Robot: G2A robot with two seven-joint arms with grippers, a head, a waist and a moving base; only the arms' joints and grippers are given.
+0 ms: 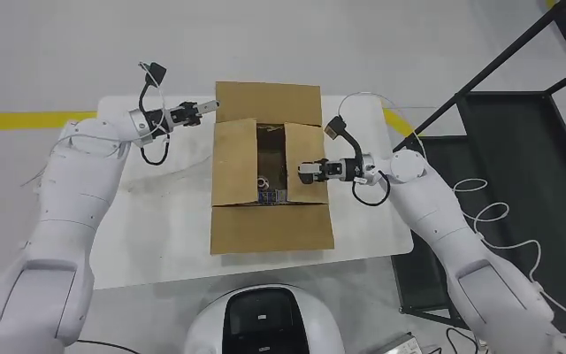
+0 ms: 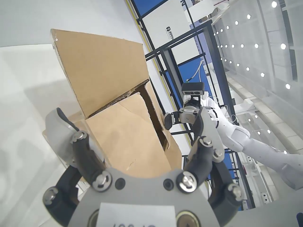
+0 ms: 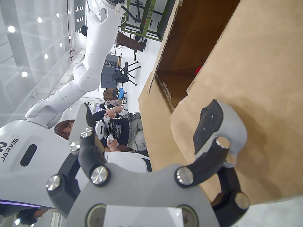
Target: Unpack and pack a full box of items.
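Cardboard is lying just ahead of both sets of fingers: the brown cardboard box (image 1: pixel 270 230) with half-raised flaps is sitting on the white table (image 1: pixel 150 230) between your arms. Your right gripper (image 3: pixel 146 114) is hanging with fingers spread apart, one pad (image 3: pixel 208 124) sitting close against the box's side flap (image 3: pixel 248 72), whose long edge is running away past the fingertips. Your left gripper (image 2: pixel 131 124) is waiting, fingers also apart, just off the box's far corner. I judge the right one is sitting nearer; that flap is lying folded in over the opening.
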